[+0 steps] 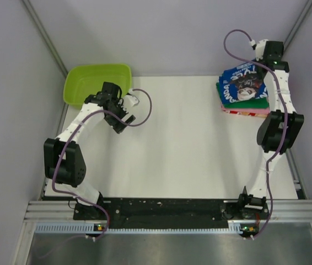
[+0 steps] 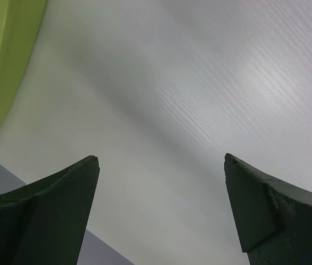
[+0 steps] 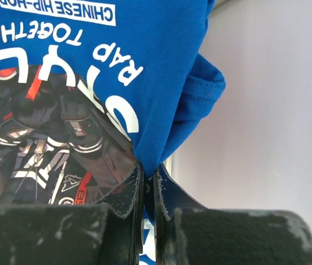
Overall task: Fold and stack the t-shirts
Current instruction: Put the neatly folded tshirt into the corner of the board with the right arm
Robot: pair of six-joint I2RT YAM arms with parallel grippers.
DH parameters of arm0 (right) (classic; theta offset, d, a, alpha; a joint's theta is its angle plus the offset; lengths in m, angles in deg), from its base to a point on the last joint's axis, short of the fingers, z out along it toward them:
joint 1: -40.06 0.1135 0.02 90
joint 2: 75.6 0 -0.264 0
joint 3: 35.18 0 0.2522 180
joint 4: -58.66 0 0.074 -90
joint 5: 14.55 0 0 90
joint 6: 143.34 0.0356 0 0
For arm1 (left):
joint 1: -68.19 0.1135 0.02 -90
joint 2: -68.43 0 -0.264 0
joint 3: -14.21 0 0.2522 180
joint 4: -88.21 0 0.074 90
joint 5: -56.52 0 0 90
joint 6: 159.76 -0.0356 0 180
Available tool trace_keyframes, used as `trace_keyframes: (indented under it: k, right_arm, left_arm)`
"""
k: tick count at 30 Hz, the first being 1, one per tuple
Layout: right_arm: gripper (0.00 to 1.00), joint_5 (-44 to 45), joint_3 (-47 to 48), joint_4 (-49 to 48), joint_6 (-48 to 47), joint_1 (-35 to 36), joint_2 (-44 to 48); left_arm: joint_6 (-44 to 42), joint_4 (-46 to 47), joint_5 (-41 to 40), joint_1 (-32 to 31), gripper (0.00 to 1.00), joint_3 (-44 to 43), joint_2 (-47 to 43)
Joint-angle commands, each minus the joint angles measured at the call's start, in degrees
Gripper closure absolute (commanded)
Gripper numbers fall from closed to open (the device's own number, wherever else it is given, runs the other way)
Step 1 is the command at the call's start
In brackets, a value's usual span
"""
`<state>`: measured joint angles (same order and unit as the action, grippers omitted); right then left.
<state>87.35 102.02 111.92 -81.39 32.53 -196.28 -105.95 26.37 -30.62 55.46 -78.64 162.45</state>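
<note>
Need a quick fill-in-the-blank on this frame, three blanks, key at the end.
The right gripper is ____ on a fold of the blue shirt.
The left gripper hangs over the table with its jaws ____.
The blue shirt lies on ____ of the stack of folded shirts.
Missing words: shut; open; top.
</note>
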Motion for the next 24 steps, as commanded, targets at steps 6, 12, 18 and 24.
trace_keyframes:
  k: [6,12,18,24]
  right_arm:
    - [0.99,2.41,0.31,-5.93,2.56,-3.98,-7.45]
    - [0.01,9.27,3.64,-7.51,5.37,-5.39,-7.03]
    - [0.01,5.86,1.82,-7.43,10.12,-4.34,2.1]
    - [0.01,-1.94,-12.05,-10.67,12.84,0.31,14.84]
  left_arm:
    - [-0.64,-0.53,-1.0,0.34,0.01,-0.28,-0.85]
    - [-0.73,-0.62,-1.01,0.34,0.01,0.34,-0.77]
    - [-0.11,-0.44,0.04,0.34,0.01,0.16,-1.12]
    - [0.76,1.57,2.41,0.34,0.01,3.14,-3.05]
